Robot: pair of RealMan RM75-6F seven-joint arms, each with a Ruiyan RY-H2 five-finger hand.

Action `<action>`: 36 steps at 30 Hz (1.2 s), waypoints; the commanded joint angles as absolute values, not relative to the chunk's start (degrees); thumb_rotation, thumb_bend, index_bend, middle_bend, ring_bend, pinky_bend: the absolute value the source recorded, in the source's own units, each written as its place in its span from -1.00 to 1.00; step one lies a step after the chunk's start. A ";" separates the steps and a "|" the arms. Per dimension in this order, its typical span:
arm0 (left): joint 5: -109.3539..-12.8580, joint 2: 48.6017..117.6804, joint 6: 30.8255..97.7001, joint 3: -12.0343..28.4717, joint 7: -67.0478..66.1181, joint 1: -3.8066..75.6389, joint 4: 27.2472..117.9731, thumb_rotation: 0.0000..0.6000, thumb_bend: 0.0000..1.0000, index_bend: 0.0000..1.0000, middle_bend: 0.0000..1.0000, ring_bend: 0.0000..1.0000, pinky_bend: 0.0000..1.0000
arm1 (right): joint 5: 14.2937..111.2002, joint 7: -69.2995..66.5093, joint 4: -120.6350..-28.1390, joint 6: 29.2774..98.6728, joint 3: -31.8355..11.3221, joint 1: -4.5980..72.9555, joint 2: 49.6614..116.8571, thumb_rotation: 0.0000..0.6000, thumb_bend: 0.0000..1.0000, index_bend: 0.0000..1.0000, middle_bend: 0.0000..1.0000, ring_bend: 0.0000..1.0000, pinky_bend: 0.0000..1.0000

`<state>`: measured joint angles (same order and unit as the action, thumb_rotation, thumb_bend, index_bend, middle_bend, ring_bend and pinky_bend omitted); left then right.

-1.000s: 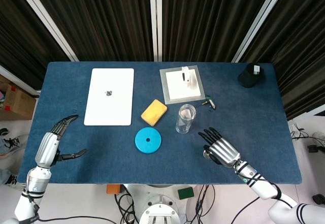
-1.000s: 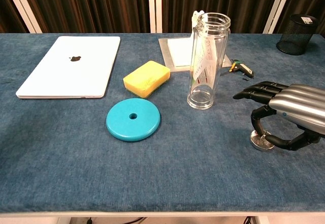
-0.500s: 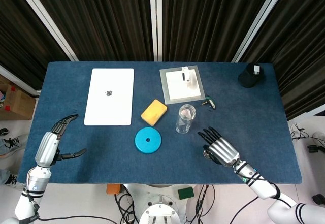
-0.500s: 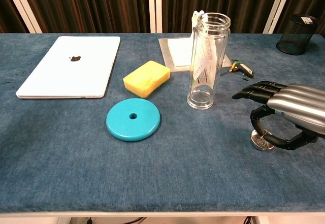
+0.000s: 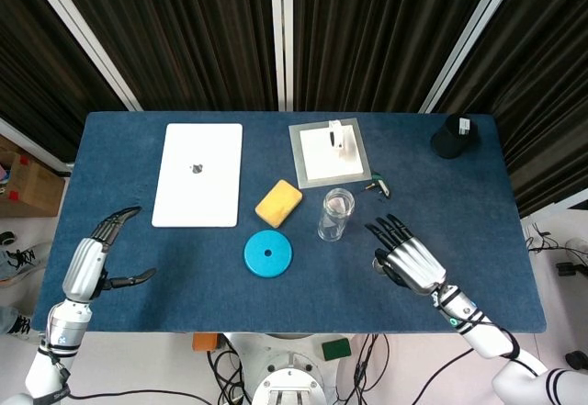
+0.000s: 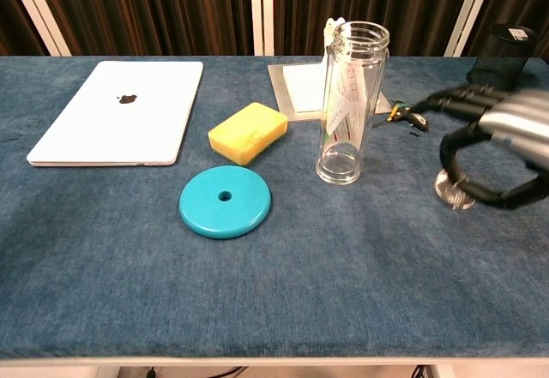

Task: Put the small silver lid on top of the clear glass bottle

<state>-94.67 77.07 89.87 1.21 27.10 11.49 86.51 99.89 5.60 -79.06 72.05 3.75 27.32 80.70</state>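
Right hand (image 6: 497, 151) pinches the small silver lid (image 6: 454, 191) with curled fingers (image 6: 459, 165).

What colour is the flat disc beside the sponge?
Teal-blue disc, clearest in the chest view.

A robotics lab or test room, not a home. A table (image 5: 138, 276) covered in blue felt stands against floor-to-ceiling black curtains (image 5: 184, 28) with white posts between them (a staged backdrop). Loose cables (image 5: 367, 359) trail on the pale floor below, and a cardboard box (image 5: 28, 185) sits at the side.
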 commanded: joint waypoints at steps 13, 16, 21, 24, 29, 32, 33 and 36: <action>-94.62 77.49 89.52 1.15 27.24 11.68 86.46 1.00 -0.91 -0.71 -0.68 -0.69 -0.63 | 100.24 8.01 -89.77 74.40 -6.12 32.80 70.50 1.00 -0.21 0.27 -0.87 -1.00 -1.00; -94.48 77.53 89.41 1.25 27.36 11.75 86.33 1.00 -0.91 -0.71 -0.68 -0.69 -0.63 | 99.55 8.70 -90.98 73.25 -8.01 34.52 69.98 1.00 -0.21 0.28 -0.86 -1.00 -1.00; -94.19 77.54 89.23 1.31 27.73 11.77 86.01 1.00 -0.91 -0.71 -0.68 -0.69 -0.63 | 99.05 9.01 -90.39 72.10 -9.88 36.87 71.25 1.00 -0.22 0.28 -0.86 -1.00 -1.00; -94.09 77.49 89.24 1.28 28.01 11.70 85.81 1.00 -0.91 -0.71 -0.68 -0.69 -0.63 | 98.89 8.21 -88.48 72.11 -10.33 37.83 73.17 1.00 -0.23 0.28 -0.85 -1.00 -1.00; -93.90 77.36 89.17 1.20 28.25 11.58 85.58 1.00 -0.91 -0.71 -0.68 -0.69 -0.63 | 100.14 6.90 -84.17 74.17 -10.23 38.58 76.68 1.00 -0.25 0.29 -0.84 -1.00 -1.00; -93.87 77.29 89.11 1.24 28.30 11.61 85.58 1.00 -0.91 -0.71 -0.68 -0.69 -0.63 | 99.93 6.25 -82.50 74.57 -10.29 38.93 77.92 1.00 -0.25 0.29 -0.84 -1.00 -1.00; -93.85 77.29 89.04 1.26 28.30 11.65 85.58 1.00 -0.91 -0.71 -0.68 -0.69 -0.63 | 99.75 6.12 -82.25 74.52 -10.36 39.06 78.12 1.00 -0.25 0.29 -0.84 -1.00 -1.00; -93.77 77.35 88.66 1.27 28.20 11.82 85.62 1.00 -0.91 -0.71 -0.68 -0.69 -0.63 | 98.92 6.02 -82.06 73.50 -10.50 39.72 78.36 1.00 -0.25 0.29 -0.84 -1.00 -1.00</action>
